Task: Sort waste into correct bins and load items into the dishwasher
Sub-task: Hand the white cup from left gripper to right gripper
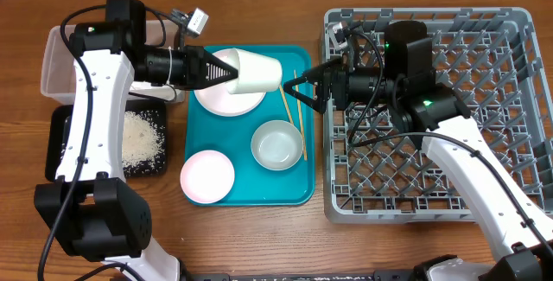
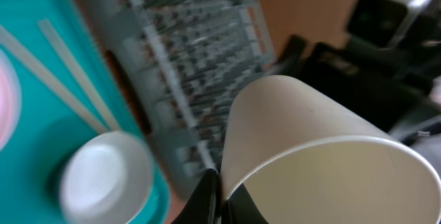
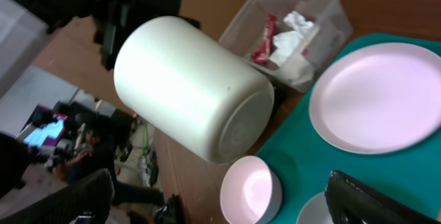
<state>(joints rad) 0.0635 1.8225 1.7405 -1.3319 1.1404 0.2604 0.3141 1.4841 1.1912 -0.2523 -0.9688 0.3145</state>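
A: Logging the left gripper (image 1: 233,72) first. Pinching the rim of the white cup (image 1: 260,71) with the jaws, wall clamped between them as seen in the left wrist view.

B: Agreed. Holding it on its side in the air, mouth toward the left edge of the tabletop (image 1: 259,229), base toward the right edge. Hanging over the white plate (image 1: 226,99) at the far end of the teal tray (image 1: 298,190).

A: Turning to the right gripper (image 1: 294,86).

B: Reaching in from the right-edge side with jaws spread wide, gripping nothing. Pointing at the cup's base; near it, not touching.

A: Listing the rest of the teal tray.

B: Found chopsticks (image 1: 291,115) lying side by side along its right rim, white bowl (image 1: 276,144) just beside them, pale-pink bowl (image 1: 207,177) toward its near left corner.

A: Checking the bins.

B: Noted clear tub (image 1: 54,65) at the far left corner of the tabletop, holding crumpled tissues (image 3: 293,31) and a red packet (image 3: 264,39). Noted black tray (image 1: 158,167) just nearer along the left edge, carrying rice scraps (image 1: 143,138).

A: Placing the dish rack (image 1: 510,99).

B: Sitting along the right edge, grey lattice with upright pegs, partly under the right arm.
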